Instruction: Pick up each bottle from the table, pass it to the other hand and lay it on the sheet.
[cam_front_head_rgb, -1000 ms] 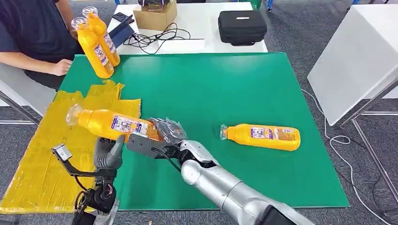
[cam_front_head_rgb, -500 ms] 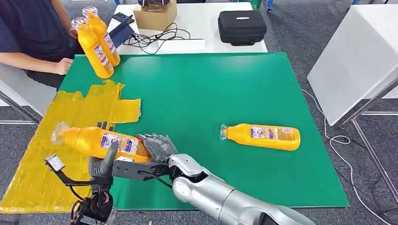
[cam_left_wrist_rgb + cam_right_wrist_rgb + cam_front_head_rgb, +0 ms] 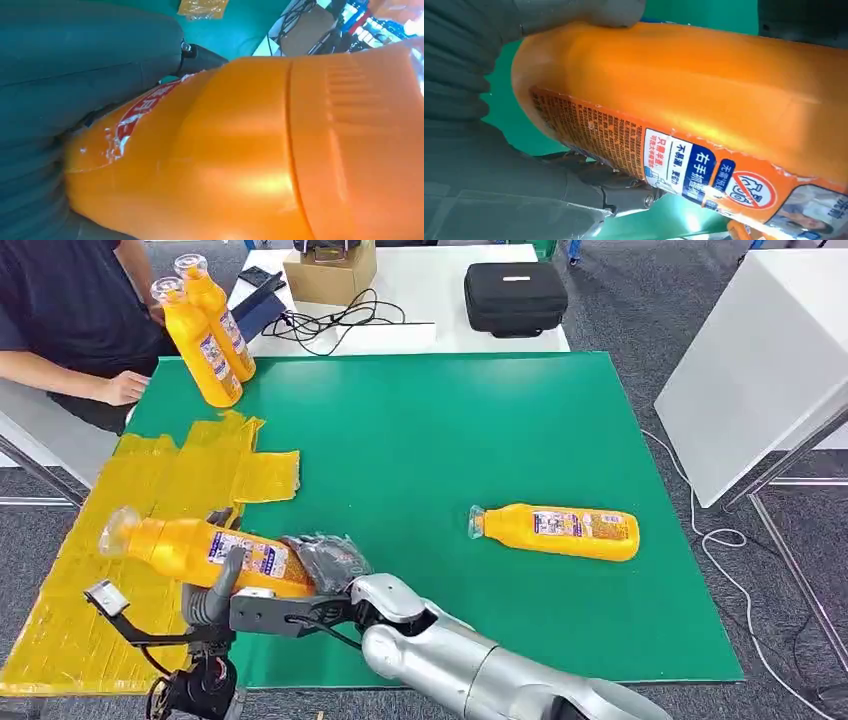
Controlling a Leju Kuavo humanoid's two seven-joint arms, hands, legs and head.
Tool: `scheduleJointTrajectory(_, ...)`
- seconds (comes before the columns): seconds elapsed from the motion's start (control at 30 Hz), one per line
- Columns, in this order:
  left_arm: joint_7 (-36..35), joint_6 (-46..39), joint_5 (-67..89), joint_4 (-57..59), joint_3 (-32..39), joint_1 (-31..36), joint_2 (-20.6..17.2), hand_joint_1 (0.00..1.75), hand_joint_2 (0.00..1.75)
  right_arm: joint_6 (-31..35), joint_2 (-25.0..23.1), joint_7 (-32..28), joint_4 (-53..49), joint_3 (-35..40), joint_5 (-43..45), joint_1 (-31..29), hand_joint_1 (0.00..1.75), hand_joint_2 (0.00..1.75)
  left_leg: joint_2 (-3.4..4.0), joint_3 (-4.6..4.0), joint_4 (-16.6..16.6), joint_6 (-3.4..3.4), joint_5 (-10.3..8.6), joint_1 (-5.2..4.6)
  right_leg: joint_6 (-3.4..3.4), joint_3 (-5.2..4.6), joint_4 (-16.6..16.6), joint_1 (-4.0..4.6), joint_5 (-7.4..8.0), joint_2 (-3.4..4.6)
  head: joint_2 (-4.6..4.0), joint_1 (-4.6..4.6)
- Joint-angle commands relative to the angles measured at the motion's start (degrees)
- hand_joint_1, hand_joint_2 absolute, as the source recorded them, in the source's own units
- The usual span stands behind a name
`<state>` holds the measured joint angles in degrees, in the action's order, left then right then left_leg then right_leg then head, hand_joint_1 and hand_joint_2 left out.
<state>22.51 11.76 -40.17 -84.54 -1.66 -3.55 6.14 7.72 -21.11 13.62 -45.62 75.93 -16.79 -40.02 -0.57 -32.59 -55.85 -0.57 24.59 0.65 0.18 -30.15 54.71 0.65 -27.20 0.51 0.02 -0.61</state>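
You have an orange plastic bottle with a clear cap (image 3: 200,550) held lying on its side at the lower left of the head view, over the edge where the crumpled yellow sheet (image 3: 90,570) meets the green table mat (image 3: 450,440). Its cap points to the frame's left. The right hand (image 3: 325,560) is wrapped around its base end; in the right wrist view the thumb (image 3: 574,12) presses on the bottle's body. The left hand (image 3: 215,590) is against the bottle from below, its thumb raised along the side; whether its fingers have closed around the bottle I cannot tell.

The bottle's label (image 3: 704,170) carries white and blue panels with Chinese characters, a red prohibition circle and a block of fine print too small to read.

A second orange bottle (image 3: 556,530) lies on its side on the mat at centre right, cap to the left, with a blue-and-white label. At upper left two more orange bottles (image 3: 205,330) stand tilted, touching each other, beside a person's hand (image 3: 125,388). Behind the mat sit a black zipped case (image 3: 515,297), a cardboard box (image 3: 330,275) and black cables (image 3: 330,318).
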Motion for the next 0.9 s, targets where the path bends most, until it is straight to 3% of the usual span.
scheduleJointTrajectory(0.03, -0.3, -0.1, 0.5, -0.7, 2.9, 2.6, 1.2, 1.75, 1.75, -3.2, 1.1, -1.7, -1.8, 5.6, -0.8, 2.3, 1.75, 1.75, -0.12, 0.23, 0.1, -0.01, 0.04, 0.02, 0.10, 0.31, -0.1, 0.02, -0.06, -0.20, 0.00, 0.00)
scheduleJointTrajectory(0.1, 0.2, -0.4, 1.0, -1.3, 3.3, 2.0, 1.3, 1.75, 1.75, -2.8, 1.1, -1.6, -1.4, 5.2, -1.0, 2.2, 1.75, 1.75, -0.09, 0.23, 0.1, -0.02, 0.05, 0.03, 0.10, 0.32, -0.1, 0.03, -0.05, -0.17, 0.00, -0.02)
scheduleJointTrajectory(0.13, 0.9, -0.9, 2.1, -1.5, 3.6, 1.8, 1.3, 1.75, 1.75, -1.8, 1.1, -2.5, -1.2, 4.6, -1.2, 1.9, 1.52, 1.75, -0.09, 0.32, 0.1, -0.03, 0.08, 0.01, 0.13, 0.41, -0.1, 0.01, -0.09, -0.18, 0.00, 0.00)
scheduleJointTrajectory(0.17, 1.5, -1.6, 3.4, -1.4, 4.0, 1.9, 1.2, 1.75, 1.75, -1.6, 1.1, -3.2, -0.8, 3.6, -0.5, 1.7, 0.14, 1.75, -0.08, 0.16, 0.1, -0.02, 0.03, 0.00, 0.09, 0.22, -0.1, 0.01, -0.04, -0.14, 0.00, -0.02)
scheduleJointTrajectory(0.3, 1.5, -1.6, 3.4, -1.4, 4.2, 2.0, 1.1, 1.75, 1.75, -2.0, 1.1, -3.5, -0.5, 3.3, -0.2, 1.3, 0.14, 1.75, -0.13, 0.38, 0.0, -0.02, 0.11, 0.02, 0.15, 0.48, -0.1, 0.02, -0.13, -0.23, 0.00, -0.02)
scheduleJointTrajectory(0.33, 3.4, -4.3, 7.6, -1.3, 4.8, 2.3, 1.0, 1.75, 1.75, -0.1, 1.1, -2.5, -0.2, 2.1, 0.3, 1.0, 0.00, 0.00, -0.08, 0.17, 0.0, -0.01, 0.03, 0.01, 0.09, 0.23, -0.1, 0.02, -0.04, -0.14, 0.00, 0.00)
scheduleJointTrajectory(0.4, 7.6, -11.8, 19.0, -0.4, 5.8, 4.0, 0.2, 1.75, 1.75, 2.8, 1.1, -3.6, 1.4, -1.3, 1.5, -0.6, 0.00, 0.00, -0.14, 0.29, 0.0, -0.02, 0.08, 0.02, 0.13, 0.39, -0.1, 0.02, -0.10, -0.23, 0.00, 0.02)
scheduleJointTrajectory(0.5, 13.4, -30.6, 42.5, 3.9, 8.4, 8.5, -1.1, 1.75, 1.75, 5.8, 1.1, -7.3, 3.8, -13.0, -1.7, -2.7, 0.00, 0.00, -0.21, 0.18, 0.0, -0.01, 0.03, 0.01, 0.13, 0.29, 0.0, 0.02, -0.08, -0.31, 0.00, 0.02)
scheduleJointTrajectory(0.57, 14.6, -38.2, 51.9, 8.4, 10.6, 11.1, -2.5, 1.75, 1.75, 3.5, 1.7, -9.3, 0.3, -26.1, -11.2, -0.8, 0.00, 0.00, -0.19, -0.01, 0.0, 0.00, -0.07, 0.00, 0.06, 0.05, 0.0, 0.00, 0.00, -0.23, 0.00, 0.02)
scheduleJointTrajectory(0.6, 15.1, -37.7, 52.1, 9.4, 11.5, 11.6, -2.7, 1.75, 1.75, 0.2, 1.8, -9.4, -2.3, -30.6, -15.4, 0.9, 0.00, 0.00, -0.22, 0.07, 0.0, 0.01, -0.06, 0.03, 0.08, 0.14, 0.0, 0.03, -0.01, -0.29, 0.00, -0.02)
scheduleJointTrajectory(0.7, 17.1, -51.4, 67.7, 15.4, 11.9, 13.4, -4.7, 1.75, 1.75, -1.3, 2.7, -11.6, -10.9, -40.8, -21.5, 5.5, 0.00, 0.00, -0.38, 0.25, 0.0, -0.01, -0.06, 0.04, 0.10, 0.38, -0.1, 0.03, -0.05, -0.41, 0.00, -0.02)
scheduleJointTrajectory(0.77, 17.5, -51.8, 90.2, 13.3, 22.3, 14.4, -0.6, 1.75, 1.75, -3.5, 3.9, -12.9, -16.3, -44.7, -23.3, 7.2, 0.00, 0.00, -0.37, 0.32, 0.1, -0.03, -0.04, 0.01, 0.13, 0.48, -0.1, 0.01, -0.04, -0.36, 0.00, 0.02)
scheduleJointTrajectory(0.9, 17.5, -51.8, 98.6, 15.0, 24.7, 15.5, -0.1, 1.75, 1.75, -4.7, 4.8, -13.5, -19.2, -45.9, -23.5, 7.6, 0.00, 0.00, -0.34, 0.13, 0.0, -0.05, -0.03, 0.00, 0.12, 0.28, 0.0, 0.00, -0.04, -0.31, 0.00, 0.00)
